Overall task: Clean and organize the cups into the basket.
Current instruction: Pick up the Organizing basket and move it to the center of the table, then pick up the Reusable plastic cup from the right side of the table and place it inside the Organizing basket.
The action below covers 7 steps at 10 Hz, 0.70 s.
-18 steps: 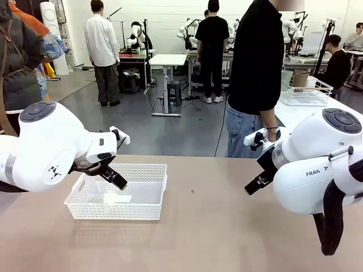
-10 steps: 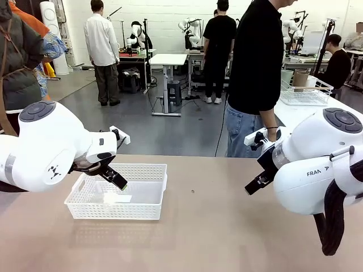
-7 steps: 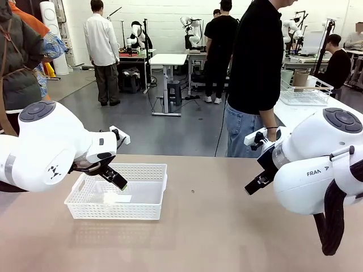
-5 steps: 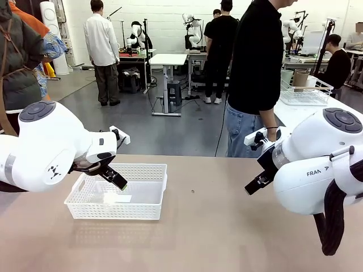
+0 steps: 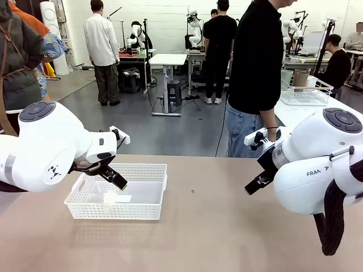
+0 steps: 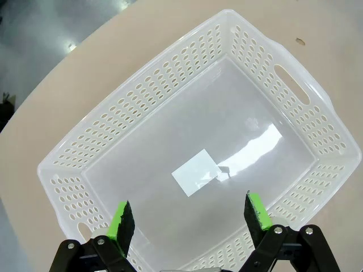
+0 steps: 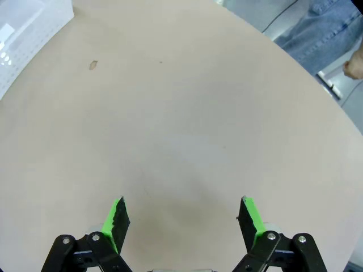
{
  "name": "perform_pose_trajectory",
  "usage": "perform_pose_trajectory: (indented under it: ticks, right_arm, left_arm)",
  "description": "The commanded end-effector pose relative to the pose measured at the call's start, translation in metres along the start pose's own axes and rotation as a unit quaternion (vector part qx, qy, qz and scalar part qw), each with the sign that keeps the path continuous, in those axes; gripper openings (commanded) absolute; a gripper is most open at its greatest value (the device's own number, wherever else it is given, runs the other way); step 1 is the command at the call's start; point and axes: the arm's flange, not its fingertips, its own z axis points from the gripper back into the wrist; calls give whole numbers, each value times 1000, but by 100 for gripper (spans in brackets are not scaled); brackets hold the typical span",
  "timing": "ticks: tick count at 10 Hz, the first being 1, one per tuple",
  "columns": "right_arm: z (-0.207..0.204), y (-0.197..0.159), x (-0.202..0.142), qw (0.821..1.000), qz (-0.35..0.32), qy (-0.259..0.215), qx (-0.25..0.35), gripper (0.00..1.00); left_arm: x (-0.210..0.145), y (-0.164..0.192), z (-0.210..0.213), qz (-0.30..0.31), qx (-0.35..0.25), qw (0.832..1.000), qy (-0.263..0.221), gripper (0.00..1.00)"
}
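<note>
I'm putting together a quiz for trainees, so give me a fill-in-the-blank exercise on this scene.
The left gripper hovers over the basket with its jaws ___.
The right gripper points down at the bare ___.
The person at the far side wears a ___ top.
Missing words: open; table; black.

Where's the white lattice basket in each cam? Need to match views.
Front: basket at lower left, on the table.
Left wrist: basket across the centre, seen from above.
Right wrist: basket corner at top left.
Shared landmark: dark speck on the table beside the basket.
</note>
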Motion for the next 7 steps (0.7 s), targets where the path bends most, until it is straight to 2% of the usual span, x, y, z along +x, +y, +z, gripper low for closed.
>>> perform_pose_trajectory:
  ticks: [1, 3, 4, 7]
  right_arm:
    - [0, 0, 0, 1000, 0, 0, 0, 100]
    - [48, 14, -20, 1000, 5, -1, -28, 100]
    - [70, 21, -39, 999, 3, 19, -41, 100]
    - [118, 47, -84, 995, 28, 65, -75, 100]
  left_arm:
    - [0, 0, 0, 0, 0, 1000, 0, 100]
    - [-4, -9, 61, -17, -29, 999, 9, 100]
    - [-17, -21, 93, -37, -7, 999, 18, 100]
    - [-51, -33, 137, -70, 9, 996, 51, 100]
